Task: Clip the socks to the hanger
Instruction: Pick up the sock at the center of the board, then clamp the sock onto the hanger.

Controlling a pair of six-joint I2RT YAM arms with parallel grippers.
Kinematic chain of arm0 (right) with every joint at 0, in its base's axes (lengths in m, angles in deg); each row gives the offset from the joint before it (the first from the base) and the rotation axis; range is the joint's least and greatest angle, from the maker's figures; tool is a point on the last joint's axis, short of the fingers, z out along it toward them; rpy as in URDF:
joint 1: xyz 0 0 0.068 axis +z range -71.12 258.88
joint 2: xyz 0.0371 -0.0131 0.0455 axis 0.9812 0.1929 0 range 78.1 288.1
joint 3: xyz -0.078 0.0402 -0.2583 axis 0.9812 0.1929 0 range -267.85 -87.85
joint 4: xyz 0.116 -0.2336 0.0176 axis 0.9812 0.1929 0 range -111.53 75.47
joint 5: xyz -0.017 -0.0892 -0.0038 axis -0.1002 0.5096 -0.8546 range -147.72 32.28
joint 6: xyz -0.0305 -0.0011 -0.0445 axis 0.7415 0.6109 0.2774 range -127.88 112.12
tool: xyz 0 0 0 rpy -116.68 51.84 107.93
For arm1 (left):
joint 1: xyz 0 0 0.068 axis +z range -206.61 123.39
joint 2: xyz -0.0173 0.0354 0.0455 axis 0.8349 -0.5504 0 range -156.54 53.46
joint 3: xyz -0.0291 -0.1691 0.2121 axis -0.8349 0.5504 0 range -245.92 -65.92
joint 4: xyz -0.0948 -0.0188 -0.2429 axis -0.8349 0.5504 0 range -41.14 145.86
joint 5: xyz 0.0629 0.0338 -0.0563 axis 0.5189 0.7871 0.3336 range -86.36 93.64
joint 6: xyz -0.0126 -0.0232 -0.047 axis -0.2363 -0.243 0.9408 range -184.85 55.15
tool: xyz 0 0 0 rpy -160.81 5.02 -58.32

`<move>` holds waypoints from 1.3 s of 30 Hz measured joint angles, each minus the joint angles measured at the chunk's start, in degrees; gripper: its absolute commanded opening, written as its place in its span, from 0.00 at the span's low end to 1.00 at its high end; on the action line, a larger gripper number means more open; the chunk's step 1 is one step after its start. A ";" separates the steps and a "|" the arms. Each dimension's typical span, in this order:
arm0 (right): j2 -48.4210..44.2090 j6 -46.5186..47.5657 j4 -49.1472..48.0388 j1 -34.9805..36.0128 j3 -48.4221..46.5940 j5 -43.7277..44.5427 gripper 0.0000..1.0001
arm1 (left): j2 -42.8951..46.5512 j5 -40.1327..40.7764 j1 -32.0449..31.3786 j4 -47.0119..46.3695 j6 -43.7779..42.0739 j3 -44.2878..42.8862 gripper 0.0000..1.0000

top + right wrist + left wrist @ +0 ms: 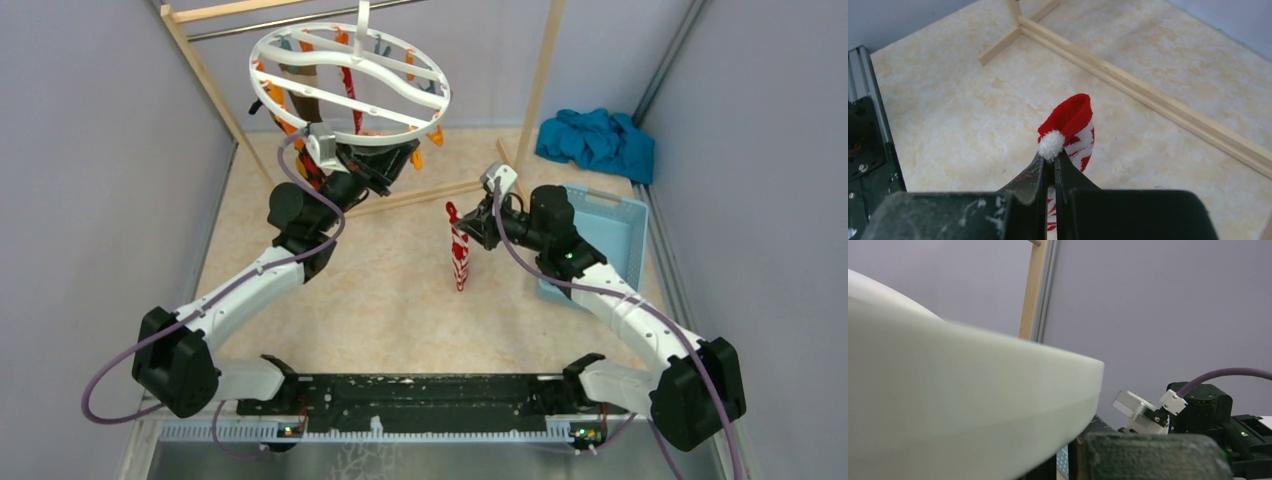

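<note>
The hanger (pixel 395 139) hung tilted at about 11 o'clock over the surface (pixel 390 300), with a dark sock (pixel 300 88) and a red one (pixel 350 92) dangling inside its ring. The left pincer (pixel 375 155) sat at the ring's near rim, at 6 o'clock of the ring. Its fingers were pressed together and it appeared to pinch that rim, though the left wrist view was mostly a white blur. Just right of centre, the right pincer (pixel 1053 162) was clamped on the red cuff of the red-and-white sock (pixel 1075 117), beside its white pompom. This sock drooped toward the surface. A teal cloth (pixel 595 140) lay at 2 o'clock, behind a blue basket (pixel 605 225).
</note>
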 measured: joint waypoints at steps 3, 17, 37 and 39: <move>0.83 -1.38 -1.53 0.07 -1.20 1.77 0.00 | 0.17 -0.09 0.00 -0.09 0.72 0.00 0.00; 2.93 1.27 -10.23 12.90 -7.69 18.99 0.00 | -0.98 0.46 0.00 -0.31 3.48 -1.07 0.00; 6.69 12.92 -34.21 27.93 -3.15 54.75 0.00 | -1.49 2.67 -0.02 -0.28 3.87 -1.18 0.00; 6.88 13.29 -34.80 28.37 -3.15 55.45 0.00 | -1.49 2.95 -0.02 -0.28 4.11 -1.18 0.00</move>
